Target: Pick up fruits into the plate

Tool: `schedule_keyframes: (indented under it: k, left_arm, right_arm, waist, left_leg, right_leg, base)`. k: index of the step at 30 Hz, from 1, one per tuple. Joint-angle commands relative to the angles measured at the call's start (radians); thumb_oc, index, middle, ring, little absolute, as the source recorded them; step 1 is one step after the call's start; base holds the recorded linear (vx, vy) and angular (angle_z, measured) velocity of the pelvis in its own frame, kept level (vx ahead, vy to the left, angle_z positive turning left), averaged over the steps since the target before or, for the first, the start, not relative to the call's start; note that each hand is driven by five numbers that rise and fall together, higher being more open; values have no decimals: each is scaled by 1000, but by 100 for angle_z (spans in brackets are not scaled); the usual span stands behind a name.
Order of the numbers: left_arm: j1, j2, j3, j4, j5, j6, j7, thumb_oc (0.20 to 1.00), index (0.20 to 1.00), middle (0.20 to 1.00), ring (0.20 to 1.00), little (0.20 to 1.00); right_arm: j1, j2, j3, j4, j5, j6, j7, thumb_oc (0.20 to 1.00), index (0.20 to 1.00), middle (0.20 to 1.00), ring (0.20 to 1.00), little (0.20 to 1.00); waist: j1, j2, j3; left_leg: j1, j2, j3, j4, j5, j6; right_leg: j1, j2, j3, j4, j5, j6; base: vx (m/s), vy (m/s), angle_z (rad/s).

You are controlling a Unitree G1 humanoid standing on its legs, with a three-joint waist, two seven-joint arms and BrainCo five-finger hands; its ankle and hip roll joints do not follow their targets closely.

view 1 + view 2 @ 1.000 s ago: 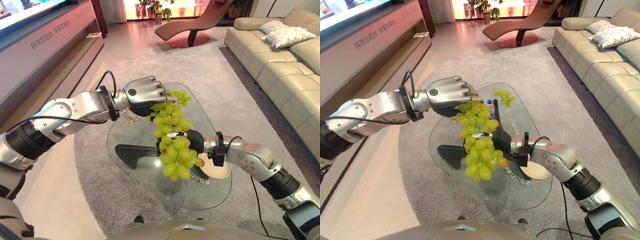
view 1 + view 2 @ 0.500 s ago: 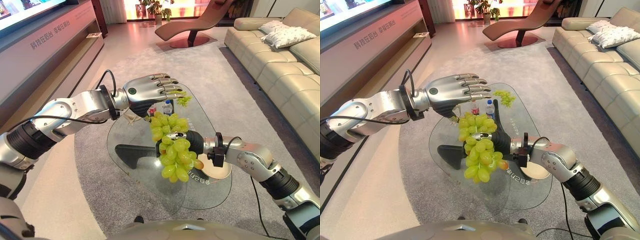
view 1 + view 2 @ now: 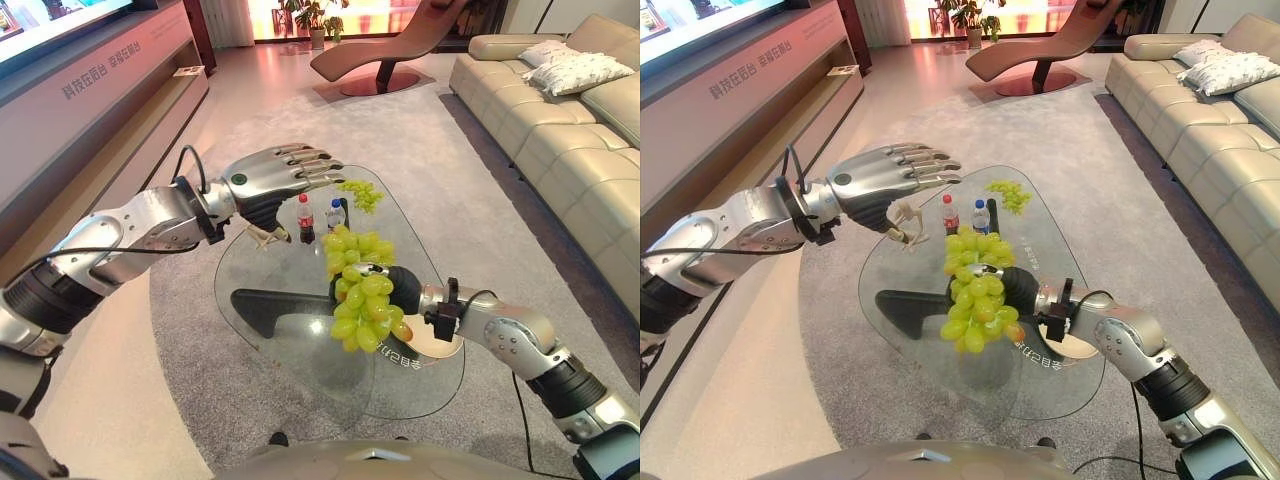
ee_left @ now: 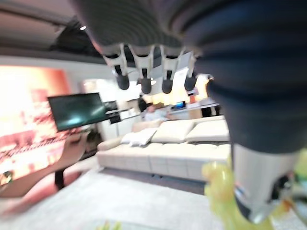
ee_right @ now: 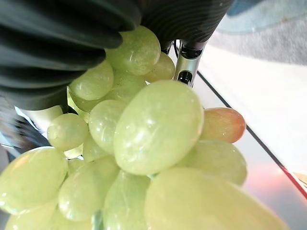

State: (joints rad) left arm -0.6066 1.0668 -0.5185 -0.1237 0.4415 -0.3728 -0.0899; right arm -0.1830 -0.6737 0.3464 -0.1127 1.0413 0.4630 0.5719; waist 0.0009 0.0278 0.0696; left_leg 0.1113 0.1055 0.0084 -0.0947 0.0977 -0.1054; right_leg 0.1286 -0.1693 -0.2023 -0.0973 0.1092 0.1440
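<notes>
Bright room, warm pink light from the far windows

Glare sits on the glass worktop (image 3: 300, 340) under the right hand (image 3: 395, 290); the left wrist view smears past the left hand (image 4: 144, 72), and close grapes (image 5: 158, 127) go soft.

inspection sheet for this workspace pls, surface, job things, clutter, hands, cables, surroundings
surface: oval glass table, see-through, standing on a grey rug
job's things: large bunch of green grapes held above the table; small grape cluster at the table's far end; white plate partly hidden behind the right wrist
clutter: two small bottles upright on the table
hands: right hand curled round the large bunch; left hand open over the far left of the table, fingers straight, holding nothing
cables: nothing seen apart from the robot's own
surroundings: beige sofa with cushions, lounge chair, low wall unit, potted plants
</notes>
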Motion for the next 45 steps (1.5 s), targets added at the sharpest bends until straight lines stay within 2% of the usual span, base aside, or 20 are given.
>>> schedule_keyframes:
  k: [1, 3, 7, 10, 11, 12, 13, 17, 19, 21, 22, 24, 26, 28, 29, 34, 38, 40, 42, 45]
  left_arm:
    - [29, 8, 132, 77, -76, 34, 17, 1000, 1000, 1000, 1000, 1000]
    - [118, -13, 192, 107, -92, 28, 19, 1000, 1000, 1000, 1000, 1000]
    - [277, -87, 299, 179, -149, 63, 15, 1000, 1000, 1000, 1000, 1000]
    - [359, -147, 349, 220, -209, 110, 12, 1000, 1000, 1000, 1000, 1000]
    - [408, -187, 375, 255, -236, 134, 18, 1000, 1000, 1000, 1000, 1000]
    - [421, -196, 381, 262, -245, 142, 20, 1000, 1000, 1000, 1000, 1000]
    - [463, -231, 400, 298, -279, 165, 40, 1000, 1000, 1000, 1000, 1000]
    - [562, -338, 439, 438, -399, 230, 59, 1000, 1000, 1000, 1000, 1000]
    - [585, -375, 444, 485, -425, 250, 69, 1000, 1000, 1000, 1000, 1000]
    - [626, -446, 451, 574, -457, 250, 82, 1000, 1000, 1000, 1000, 1000]
    - [649, -533, 439, 701, -476, 244, 94, 1000, 1000, 1000, 1000, 1000]
    - [650, -580, 432, 773, -472, 260, 103, 1000, 1000, 1000, 1000, 1000]
    - [639, -661, 424, 977, -533, 280, 99, 1000, 1000, 1000, 1000, 1000]
    - [633, -686, 424, 1046, -561, 303, 99, 1000, 1000, 1000, 1000, 1000]
    - [631, -719, 428, 1149, -624, 345, 89, 1000, 1000, 1000, 1000, 1000]
    - [638, -771, 402, 1362, -604, 414, 114, 1000, 1000, 1000, 1000, 1000]
    - [618, -782, 392, 1392, -650, 430, 135, 1000, 1000, 1000, 1000, 1000]
    - [581, -782, 362, 1388, -641, 417, 144, 1000, 1000, 1000, 1000, 1000]
    - [508, -774, 295, 1363, -633, 387, 156, 1000, 1000, 1000, 1000, 1000]
    - [423, -766, 216, 1327, -653, 355, 178, 1000, 1000, 1000, 1000, 1000]
  right_arm:
    - [-6, 53, -105, -12, 52, -130, 14, 200, 200, 200, 200, 200]
    - [31, 65, -147, 20, 40, -160, 18, 200, 200, 200, 200, 200]
    - [95, 105, -231, 98, -17, -238, 4, 200, 200, 200, 200, 200]
    - [126, 129, -271, 137, -33, -277, -21, 200, 200, 200, 200, 200]
    - [149, 155, -294, 171, -83, -321, -45, 200, 200, 200, 200, 200]
    - [155, 160, -298, 177, -98, -330, -53, 200, 200, 200, 200, 200]
    - [174, 173, -319, 201, -173, -386, -89, 200, 200, 200, 200, 200]
    - [216, 221, -367, 286, -318, -518, -219, 200, 200, 200, 200, 200]
    - [223, 232, -373, 305, -331, -537, -258, 200, 200, 200, 200, 200]
    - [242, 272, -376, 347, -383, -585, -320, 200, 200, 200, 200, 200]
    - [251, 298, -365, 420, -443, -644, -383, 200, 200, 200, 200, 200]
    - [253, 316, -352, 463, -482, -668, -436, 200, 200, 200, 200, 200]
    - [240, 334, -320, 587, -517, -716, -515, 200, 200, 200, 200, 200]
    - [231, 337, -308, 644, -520, -730, -544, 200, 200, 200, 200, 200]
    - [219, 346, -303, 726, -526, -741, -581, 200, 200, 200, 200, 200]
    - [174, 365, -299, 924, -523, -776, -640, 200, 200, 200, 200, 200]
    - [138, 366, -290, 976, -508, -806, -658, 200, 200, 200, 200, 200]
    - [95, 355, -278, 1002, -499, -837, -682, 200, 200, 200, 200, 200]
    - [10, 322, -260, 1014, -496, -867, -717, 200, 200, 200, 200, 200]
    - [-97, 256, -242, 1002, -513, -863, -754, 200, 200, 200, 200, 200]
  waist:
    - [31, -27, 16]
    - [31, -26, 17]
    - [30, -28, 20]
    - [26, -29, 22]
    - [23, -28, 26]
    - [22, -28, 26]
    - [20, -29, 30]
    - [11, -26, 47]
    - [10, -24, 52]
    - [8, -22, 60]
    - [6, -21, 67]
    - [5, -21, 72]
    - [2, -24, 77]
    - [2, -26, 80]
    - [2, -29, 79]
    - [11, -36, 97]
    - [13, -35, 128]
    - [13, -30, 167]
    - [8, -15, 240]
    - [-2, 12, 321]
  left_leg:
    - [85, -35, 65, 7, -136, 27]
    - [87, -34, 65, 7, -138, 27]
    - [90, -32, 65, 7, -139, 28]
    - [92, -29, 69, 7, -140, 29]
    - [93, -27, 70, 7, -139, 28]
    - [93, -27, 70, 7, -138, 28]
    - [93, -25, 73, 7, -138, 28]
    - [94, -24, 78, 7, -139, 30]
    - [95, -23, 78, 7, -139, 30]
    - [94, -24, 79, 7, -140, 31]
    - [96, -23, 82, 7, -141, 32]
    - [97, -22, 84, 7, -142, 33]
    - [100, -21, 91, 7, -142, 33]
    - [103, -20, 93, 7, -145, 33]
    - [105, -19, 93, 7, -148, 35]
    - [97, -15, 90, 16, -154, 40]
    - [72, -13, 81, 26, -155, 41]
    - [32, -13, 69, 37, -150, 42]
    - [-35, -16, 49, 55, -138, 42]
    - [-111, -22, 31, 73, -118, 41]
  right_leg:
    - [66, -8, -11, 10, -85, 18]
    - [67, -8, -11, 10, -85, 18]
    - [67, -9, -10, 10, -85, 19]
    - [66, -9, -9, 10, -85, 19]
    - [66, -10, -6, 10, -84, 20]
    - [66, -10, -5, 10, -84, 20]
    - [65, -11, -4, 10, -83, 20]
    - [61, -11, 4, 10, -81, 19]
    - [60, -11, 8, 10, -81, 18]
    - [56, -11, 13, 10, -81, 17]
    - [55, -12, 18, 10, -80, 16]
    - [54, -12, 21, 10, -79, 16]
    - [54, -13, 26, 10, -76, 16]
    - [56, -13, 27, 10, -77, 15]
    - [55, -13, 31, 10, -77, 14]
    - [41, -9, 45, 19, -79, 10]
    - [9, -5, 54, 33, -79, 6]
    - [-37, 0, 64, 52, -79, -2]
    - [-107, 9, 74, 75, -74, -12]
    - [-184, 21, 80, 97, -66, -25]
  base:
    - [0, 0, 0]
    - [18, 3, 0]
    - [45, 4, 0]
    - [23, 2, 0]
    - [36, 3, 0]
    - [37, 3, 0]
    - [0, 0, 0]
    - [0, 0, 0]
    - [0, 0, 0]
    - [-7, 13, -5]
    - [2, 9, -9]
    - [12, -5, -15]
    - [36, -29, -7]
    - [45, -41, -1]
    - [50, -44, -1]
    - [40, -91, -2]
    - [-90, -101, -1]
    - [-252, -127, -1]
    - [-393, -123, -5]
    - [-287, -71, 2]
